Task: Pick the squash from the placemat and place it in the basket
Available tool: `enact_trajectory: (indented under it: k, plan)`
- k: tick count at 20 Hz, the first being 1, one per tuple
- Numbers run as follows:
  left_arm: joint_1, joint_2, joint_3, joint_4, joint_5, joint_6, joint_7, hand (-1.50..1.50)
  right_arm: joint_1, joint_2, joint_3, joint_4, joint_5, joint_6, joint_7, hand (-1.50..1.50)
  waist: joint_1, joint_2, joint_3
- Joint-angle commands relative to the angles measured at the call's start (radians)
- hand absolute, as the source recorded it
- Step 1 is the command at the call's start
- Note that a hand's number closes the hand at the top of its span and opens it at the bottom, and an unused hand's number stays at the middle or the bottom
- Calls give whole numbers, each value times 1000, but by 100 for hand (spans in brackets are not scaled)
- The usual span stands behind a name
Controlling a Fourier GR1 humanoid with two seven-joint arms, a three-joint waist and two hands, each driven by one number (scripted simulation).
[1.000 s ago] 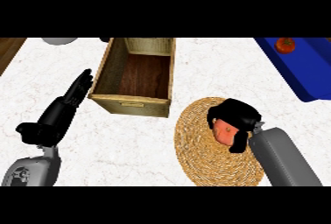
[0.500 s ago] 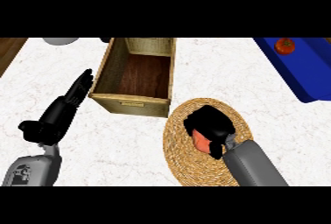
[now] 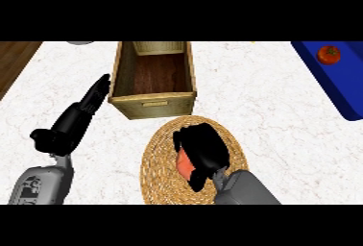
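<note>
My black left hand (image 3: 79,115) rests open at the left, its fingers (image 3: 97,92) straight and pointing up and away, above the grey left forearm (image 3: 42,185). My black right hand (image 3: 204,146) sits low in the middle, fingers curled round the orange squash (image 3: 183,164), ahead of the grey right forearm (image 3: 245,190).

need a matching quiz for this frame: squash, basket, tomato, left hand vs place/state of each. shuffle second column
1. squash
2. basket
3. tomato
4. left hand

A. on the blue tray, upper right of the view
B. open, resting left of the basket
C. on the placemat, under the curled right hand
D. nothing inside, just beyond the placemat

Pairs: 1-C, 2-D, 3-A, 4-B
</note>
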Motion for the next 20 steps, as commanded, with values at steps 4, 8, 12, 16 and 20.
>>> enact_trajectory:
  k: [4,8,12,16,20]
  plan:
    - [-31,-7,-17,-6,5,-12,21,0,-19,9,149,-202,-246,-297,280,150,32,1,5]
    - [-16,-17,-26,11,-5,-8,6,0,-123,10,232,-327,-253,-474,427,150,30,-9,0]
    - [-33,-7,-19,25,-11,-7,6,0,-272,10,264,-377,-256,-576,630,150,20,-9,-5]
    - [-35,9,5,44,2,-14,9,0,-428,10,267,-384,-227,-619,835,150,2,-13,-7]
    - [-25,-9,-3,38,-9,5,1,0,-589,9,213,-315,-210,-570,953,150,-3,-15,-8]
